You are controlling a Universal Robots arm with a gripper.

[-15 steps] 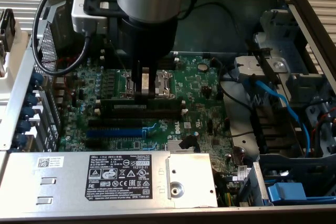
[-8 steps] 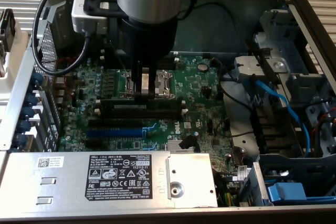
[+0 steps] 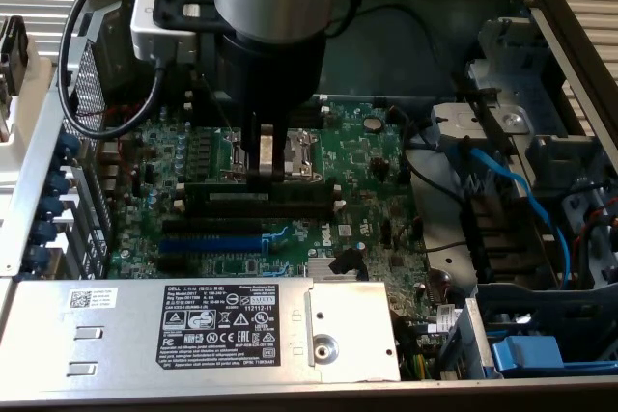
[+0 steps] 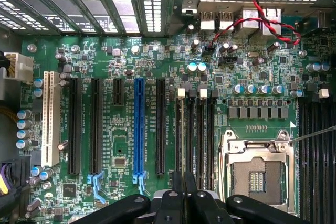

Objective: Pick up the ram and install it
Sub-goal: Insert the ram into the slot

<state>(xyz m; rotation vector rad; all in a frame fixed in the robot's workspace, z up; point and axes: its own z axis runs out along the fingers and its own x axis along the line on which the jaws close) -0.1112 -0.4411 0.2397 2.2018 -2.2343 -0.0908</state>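
Closest to the lens in the exterior view is a big grey sheet-metal box [image 3: 116,335] with a black sticker [image 3: 232,325] on it. White "DELL" sits at the sticker's top corner, and the rest of the print is too fine for me. The box sits inside the open grey metal computer case [image 3: 29,190]. Next down in size is the green motherboard [image 3: 367,180], then the fat grey robot arm [image 3: 275,7] hanging straight down over it.

Now the good bit: the black two-finger gripper [image 3: 263,169] is pinched narrow on the top edge of the long, thin dark green ram [image 3: 304,188], about mid-length. So the ram is right under the fingers, running across the exterior view. It's lined up along the black memory slots [image 3: 251,209] just on the near side of the silver metal-framed CPU socket [image 3: 301,151]. Can't tell how deep it sits in a slot. In the wrist view the gripper [image 4: 184,190] hangs over that bank of memory slots [image 4: 195,135], beside the socket [image 4: 261,169].

Counts from the wrist view:
- four memory slots in that bank
- three long black expansion slots [image 4: 96,124]
- one short black slot [image 4: 118,92]
- one blue slot [image 4: 139,124]
- one white slot [image 4: 50,116]
- one socket
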